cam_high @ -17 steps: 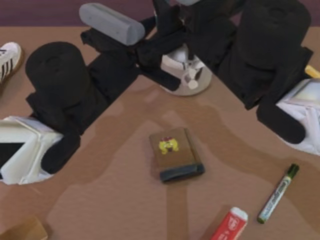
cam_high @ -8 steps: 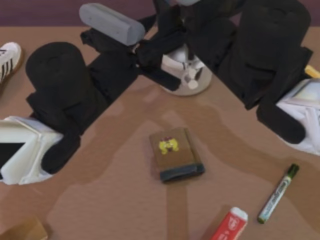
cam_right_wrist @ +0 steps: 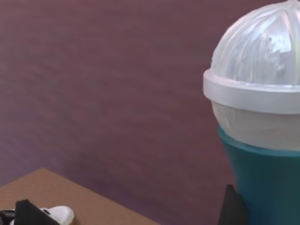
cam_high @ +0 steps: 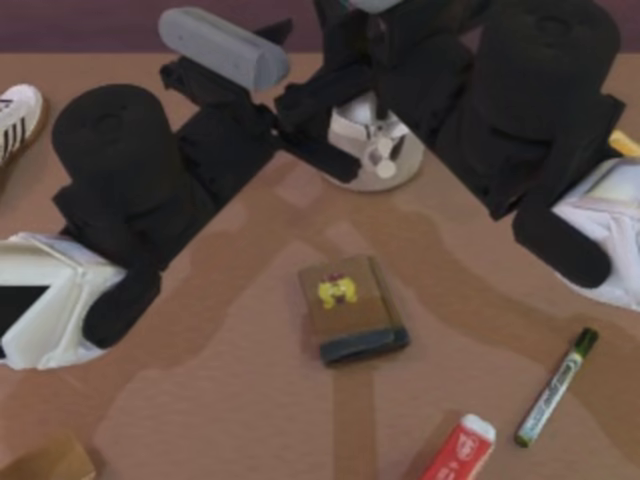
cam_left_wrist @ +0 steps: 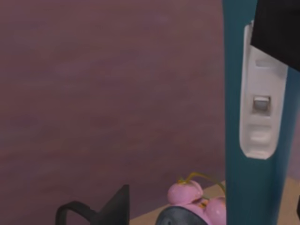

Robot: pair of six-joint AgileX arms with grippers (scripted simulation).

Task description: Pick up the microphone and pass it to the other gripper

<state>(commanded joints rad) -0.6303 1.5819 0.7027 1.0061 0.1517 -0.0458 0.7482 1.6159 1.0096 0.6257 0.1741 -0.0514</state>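
Observation:
The microphone [cam_left_wrist: 236,140] stands upright in the air at the far edge of the table. The left wrist view shows its teal handle and white switch [cam_left_wrist: 262,108]; its ribbed white-silver head [cam_right_wrist: 262,56] fills the right wrist view. I cannot make it out under the arms in the top view. My right gripper [cam_high: 355,60] holds the handle just below the head, with one finger [cam_right_wrist: 230,208] against the teal. My left gripper [cam_high: 322,118], the other gripper, is open around the lower handle. One fingertip [cam_left_wrist: 119,206] stands well clear of it.
Below the grippers sits a round silver object with white parts [cam_high: 392,165]. Mid-table lies a brown box with a yellow print [cam_high: 350,305]. A green-capped marker [cam_high: 555,390] and a red-and-white tube [cam_high: 455,450] lie front right. A white shoe [cam_high: 18,110] is far left.
My left gripper has stayed in place while its fingers opened. The right arm has held still.

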